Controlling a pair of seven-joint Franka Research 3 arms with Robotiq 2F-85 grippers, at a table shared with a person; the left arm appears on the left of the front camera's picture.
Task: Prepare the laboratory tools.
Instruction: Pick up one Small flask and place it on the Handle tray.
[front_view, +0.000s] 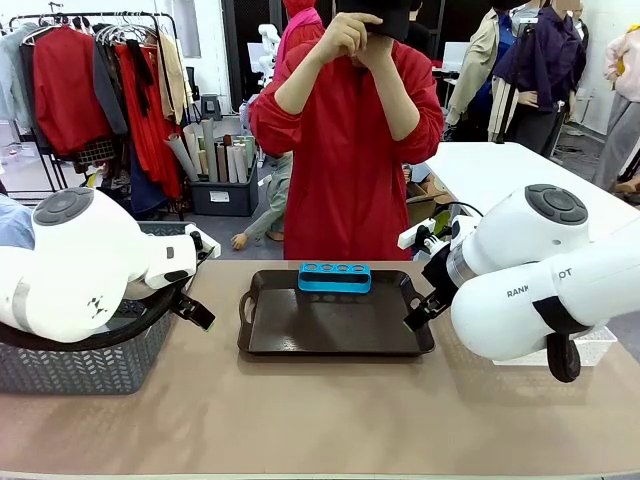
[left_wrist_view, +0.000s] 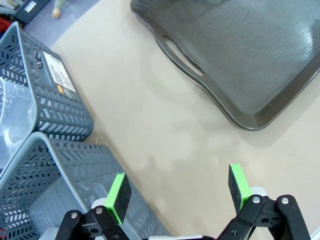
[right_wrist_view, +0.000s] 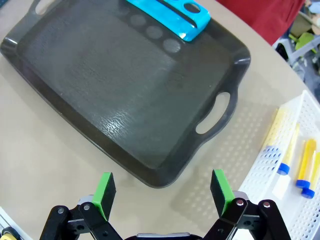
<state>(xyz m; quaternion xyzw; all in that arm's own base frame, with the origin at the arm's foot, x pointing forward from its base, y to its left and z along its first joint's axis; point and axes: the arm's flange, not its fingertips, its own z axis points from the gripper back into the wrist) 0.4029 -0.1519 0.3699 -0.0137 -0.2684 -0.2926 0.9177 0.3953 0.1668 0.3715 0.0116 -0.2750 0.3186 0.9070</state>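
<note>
The blue holed tube rack (front_view: 334, 277) stands at the far edge of the dark tray (front_view: 330, 325); the right wrist view has the rack (right_wrist_view: 172, 15) at the top. Several yellow tubes with blue caps (right_wrist_view: 306, 160) lie in a white mesh bin (right_wrist_view: 270, 175) to the tray's right. My right gripper (right_wrist_view: 162, 189) hangs open above the table by the tray's (right_wrist_view: 115, 75) near right corner, holding nothing. Just left of the tray (left_wrist_view: 260, 55), my left gripper (left_wrist_view: 178, 192) is open and empty over bare table beside the grey baskets (left_wrist_view: 55, 110). Something clear (left_wrist_view: 10, 130) lies in one basket; I cannot tell what.
A person in a red top (front_view: 345, 150) stands at the far side with both hands raised to the head. A grey basket (front_view: 90, 370) sits under my left arm. The white mesh bin (front_view: 600, 345) sits under my right arm. Bare table runs along the near edge.
</note>
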